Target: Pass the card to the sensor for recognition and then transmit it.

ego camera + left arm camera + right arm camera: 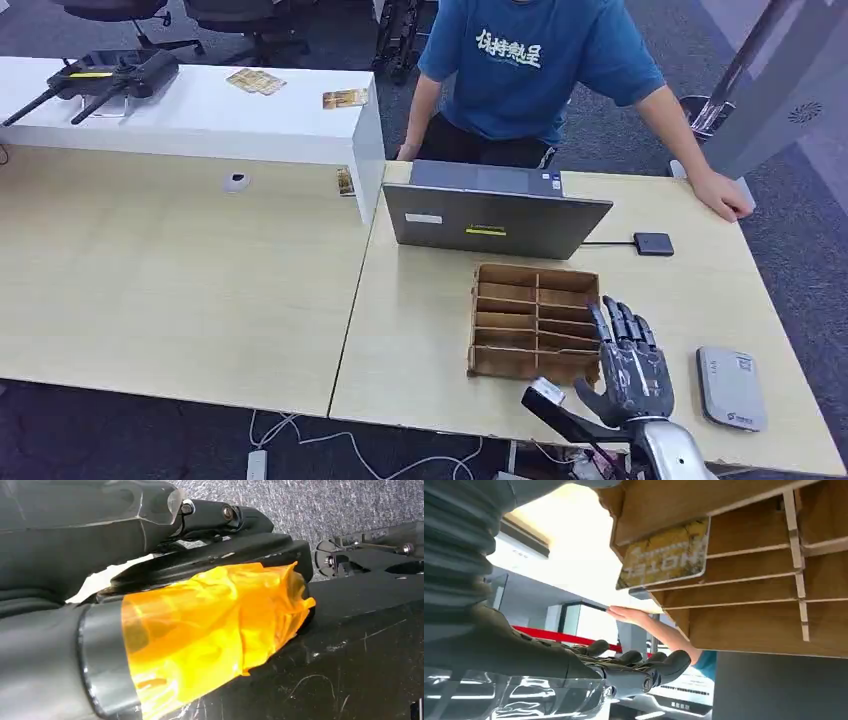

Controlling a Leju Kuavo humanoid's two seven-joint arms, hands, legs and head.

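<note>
A yellow card stands in a slot of the wooden divided box on the right table. My right hand hovers at the box's near right corner, fingers stretched and apart, holding nothing; it does not touch the card. A grey card sensor lies flat to the right of that hand. My left hand hangs low over dark carpet, its thumb wrapped in orange tape, fingers straight, nothing in it.
A laptop stands behind the box, with a small black device wired beside it. A person in a blue shirt leans on the table's far edge. More cards lie on a white shelf at the left.
</note>
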